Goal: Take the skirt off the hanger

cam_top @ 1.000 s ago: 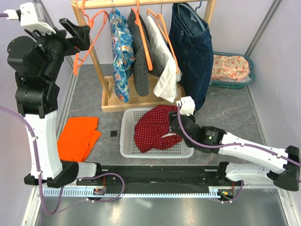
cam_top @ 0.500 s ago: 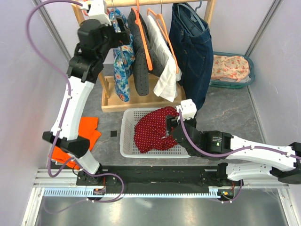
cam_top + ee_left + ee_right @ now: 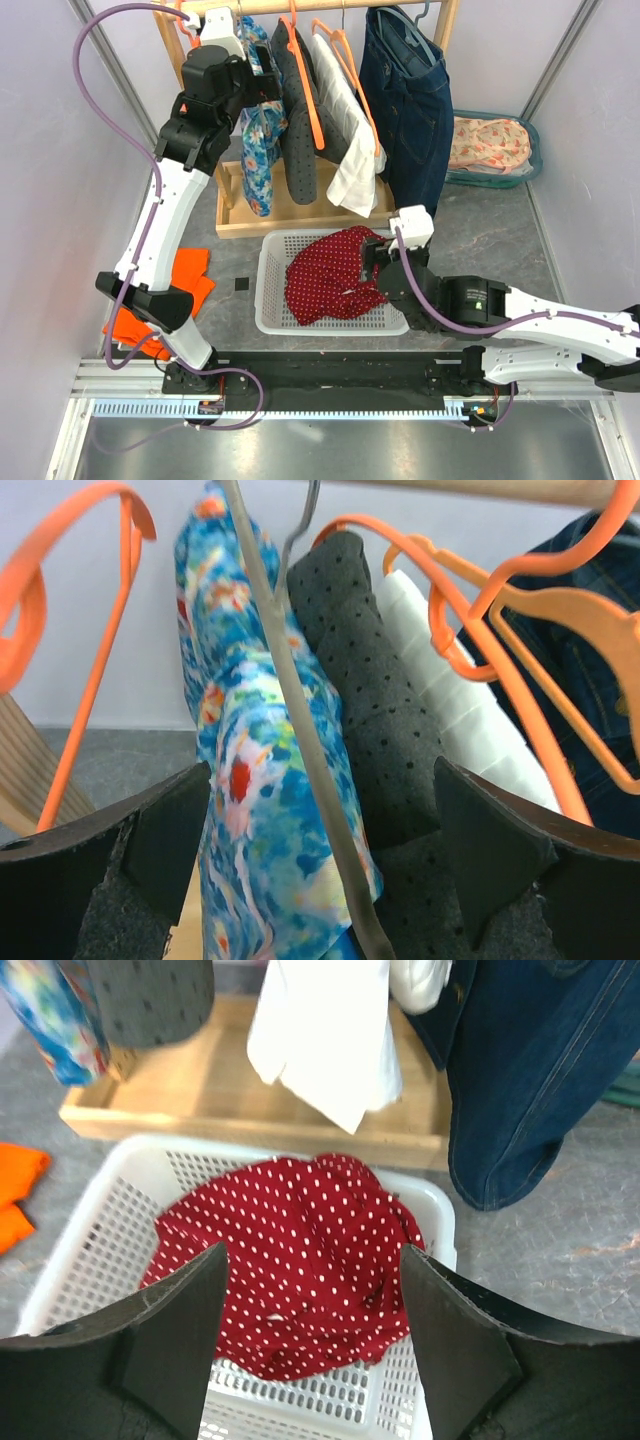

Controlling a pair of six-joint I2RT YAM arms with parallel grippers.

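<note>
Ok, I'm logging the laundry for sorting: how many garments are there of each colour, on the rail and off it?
Blue floral garment: 1
Dark grey dotted garment: 1
White garment: 1
Blue denim garment: 1
Red polka-dot garment: 1
Orange garment: 1
Pink patterned garment: 1
Total: 7

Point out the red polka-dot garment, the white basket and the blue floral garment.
red polka-dot garment (image 3: 330, 275), top view, middle of the heap.
white basket (image 3: 270, 285), top view, bare left mesh.
blue floral garment (image 3: 240, 820), left wrist view, middle of the hanging fabric.
</note>
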